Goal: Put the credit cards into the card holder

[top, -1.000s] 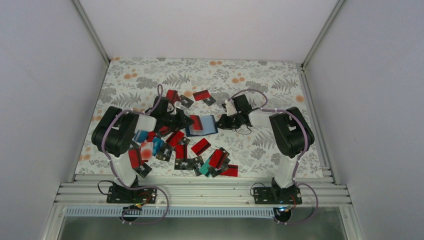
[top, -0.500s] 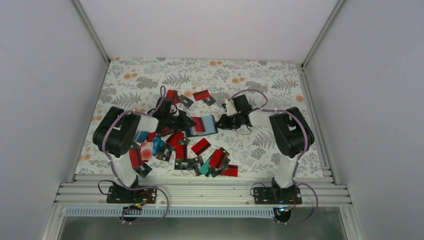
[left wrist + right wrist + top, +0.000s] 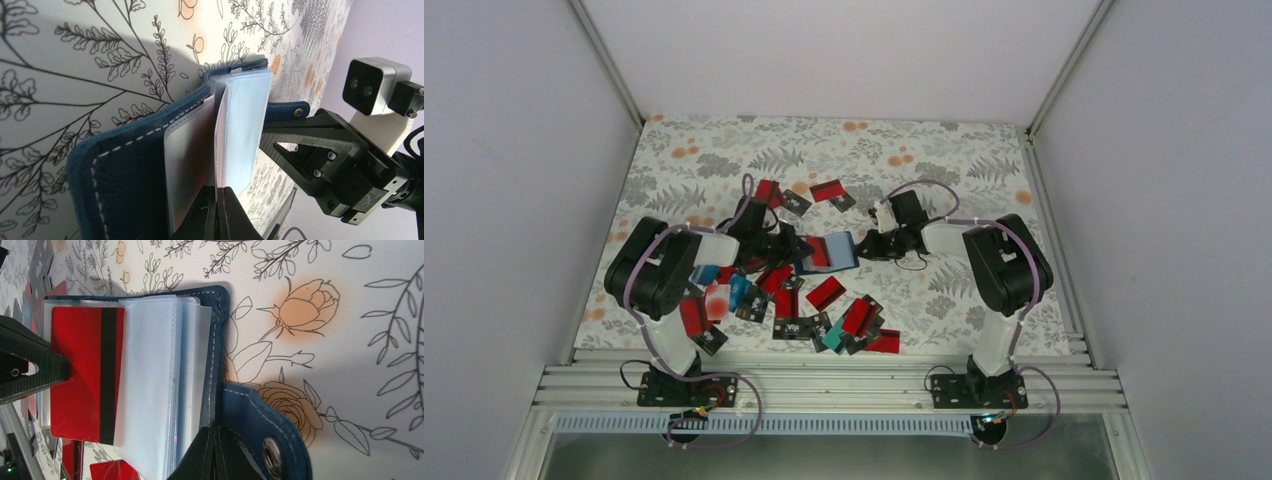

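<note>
Left gripper [image 3: 216, 201] has its two fingers pressed together on the near edge of a red card [image 3: 82, 370] with a black stripe. Straight ahead of those fingertips the card stands on edge among the clear sleeves [image 3: 150, 365] of the open card holder [image 3: 220, 315]. In the right wrist view the card's red face and its stripe lie uncovered beside a clear sleeve, and the far edge is at the left finger that grips it.

Right gripper [image 3: 215, 442] faces the left one from across the holder, jaws closed on the navy cover's stitched edge. Just beside its fingertips is the snap tab [image 3: 272, 432], lying flat on the floral tablecloth [image 3: 924, 150] with its metal stud showing. The holder lies open between the two grippers, its lighter blue inside up.

Behind and below the left gripper, toward the arm bases, the loose cards [image 3: 824, 293] lie scattered and overlapping, mostly red with a few black and teal. Four more lie beyond it, farther up the cloth
</note>
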